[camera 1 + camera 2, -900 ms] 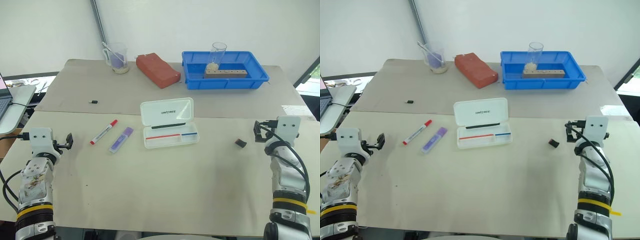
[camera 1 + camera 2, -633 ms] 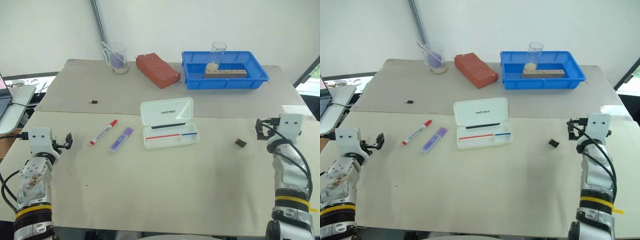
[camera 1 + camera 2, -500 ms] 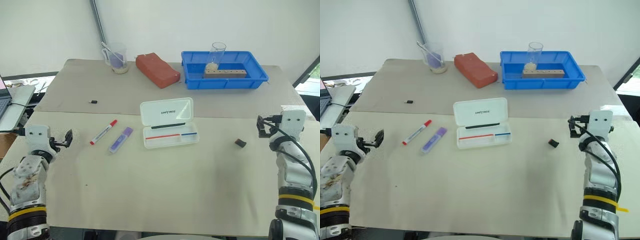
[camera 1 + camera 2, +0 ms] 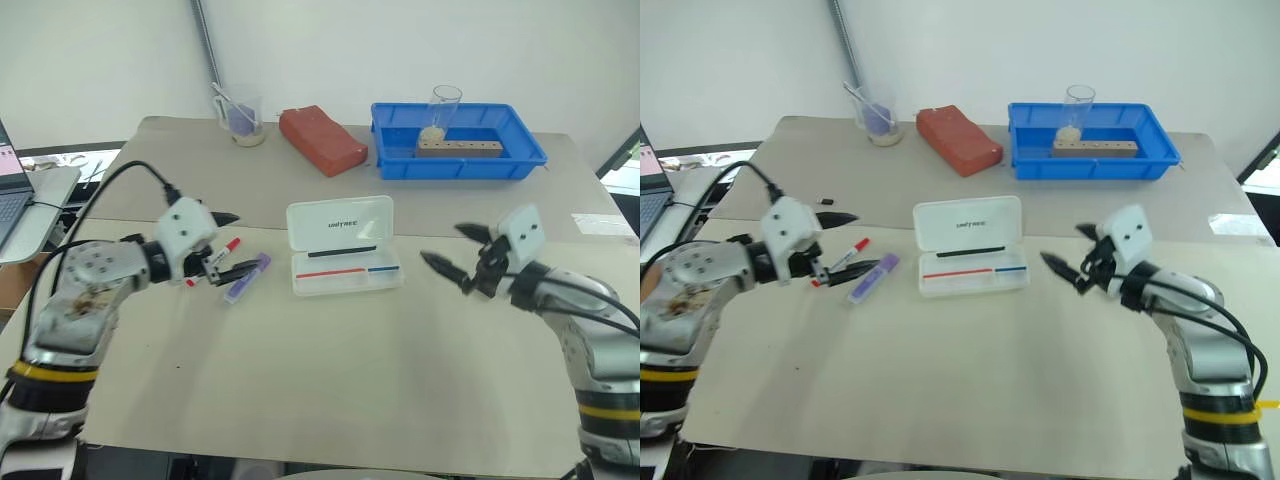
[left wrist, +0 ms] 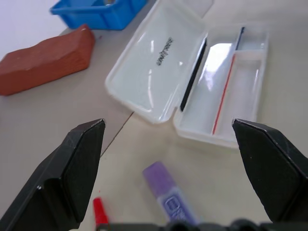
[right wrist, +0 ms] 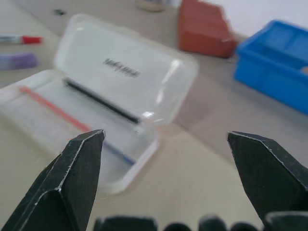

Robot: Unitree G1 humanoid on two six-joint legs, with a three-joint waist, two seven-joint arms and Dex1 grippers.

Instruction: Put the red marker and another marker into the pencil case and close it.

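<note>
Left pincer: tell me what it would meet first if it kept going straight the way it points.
Probably the open pencil case: the open left pincer points over the table toward the open pencil case, and the purple highlighter lies below its path. It may pass above the case; height is unclear.

Clutter along the far edge of your tabletop [image 4: 330, 360]

You have a blue tray [image 4: 458, 155] at the far right holding a clear glass [image 4: 441, 112] and a wooden block [image 4: 460, 148]; a red brick [image 4: 322, 140] lies just left of it, then a clear cup [image 4: 240, 118] with purple contents. A small black piece [image 4: 824, 202] sits alone toward the left, and a laptop [image 4: 18, 190] shows at your left edge.
</note>
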